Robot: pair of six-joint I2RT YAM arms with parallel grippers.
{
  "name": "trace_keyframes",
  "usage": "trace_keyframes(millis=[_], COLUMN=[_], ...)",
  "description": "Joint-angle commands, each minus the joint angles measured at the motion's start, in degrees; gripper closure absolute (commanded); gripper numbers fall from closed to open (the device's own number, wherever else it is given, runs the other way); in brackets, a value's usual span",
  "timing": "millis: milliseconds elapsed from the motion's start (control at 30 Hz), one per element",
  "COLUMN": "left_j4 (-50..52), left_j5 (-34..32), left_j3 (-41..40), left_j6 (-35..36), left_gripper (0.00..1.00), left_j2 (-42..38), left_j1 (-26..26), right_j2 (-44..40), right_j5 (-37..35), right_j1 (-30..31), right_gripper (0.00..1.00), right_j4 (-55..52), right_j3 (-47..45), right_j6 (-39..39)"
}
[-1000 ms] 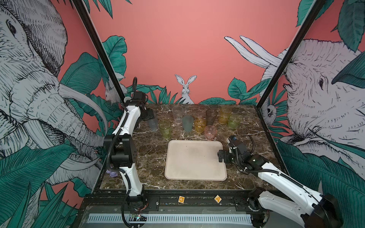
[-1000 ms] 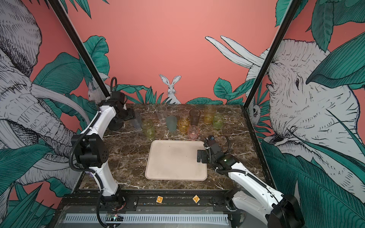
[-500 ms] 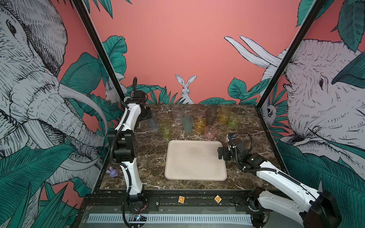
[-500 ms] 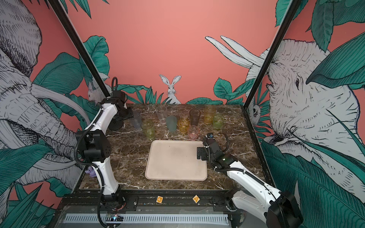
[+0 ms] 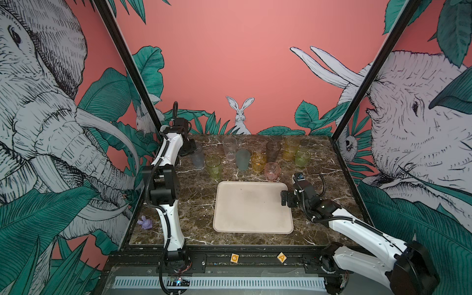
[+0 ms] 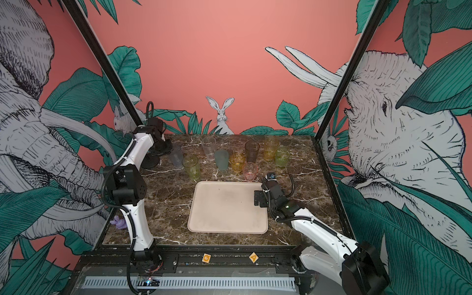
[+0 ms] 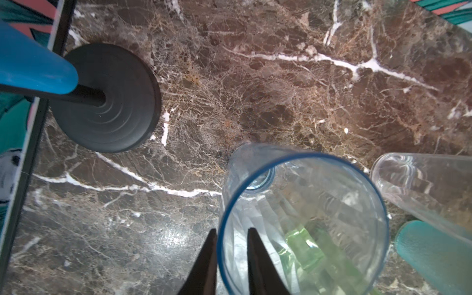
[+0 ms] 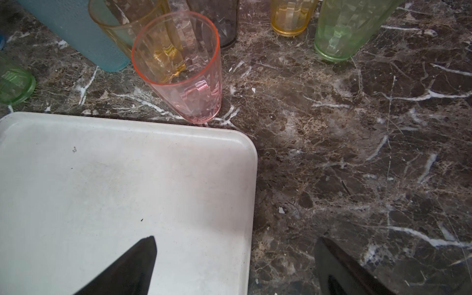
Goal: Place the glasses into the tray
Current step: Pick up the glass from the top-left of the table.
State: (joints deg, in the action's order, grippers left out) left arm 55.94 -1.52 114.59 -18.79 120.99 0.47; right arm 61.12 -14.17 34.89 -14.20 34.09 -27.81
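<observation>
left gripper (image 7: 232, 229) is at the grey glass (image 5: 198, 158), which stands upright on the tabletop (image 5: 199, 204) at the far-left end of the row. Jaws are narrow, one finger outside the rim and one inside. Can't tell if the wall is actually pinched. From that glass the tray (image 5: 252, 207) lies near and right, with nothing in it. The left arm is clearly the nearer one. green glass (image 5: 213, 166) stands just near-right of the grey one, about on the direct line to the tray. So my read is lift along the glass's vertical axis first, then carry across. right gripper (image 8: 236, 238) has its jaws wide apart and holds nothing. It sits over the tray's far-right corner, with the pink glass (image 8: 178, 69) closest to it.
</observation>
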Motion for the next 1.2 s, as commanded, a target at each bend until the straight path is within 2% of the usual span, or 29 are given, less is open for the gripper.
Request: trace_keyframes(millis=[0, 733, 1167], left_j4=[1.63, 3.1, 4.92], left_j5=[0.63, 2.22, 2.85], left_j3=[2.48, 4.07, 3.54], left_j6=[-0.02, 0.81, 2.11], left_gripper=[0.81, 0.99, 1.0], left_j2=[0.29, 0.87, -1.67], left_j1=[0.33, 0.35, 0.3], right_j2=[1.21, 4.18, 4.98], right_j5=[-1.05, -1.39, -1.47], right_j1=[0.35, 0.26, 0.26], right_gripper=[0.01, 0.01, 0.01], right_j4=[1.29, 0.31, -0.25], right_j3=[1.02, 2.3, 2.85], right_j6=[-0.4, -1.06, -1.27])
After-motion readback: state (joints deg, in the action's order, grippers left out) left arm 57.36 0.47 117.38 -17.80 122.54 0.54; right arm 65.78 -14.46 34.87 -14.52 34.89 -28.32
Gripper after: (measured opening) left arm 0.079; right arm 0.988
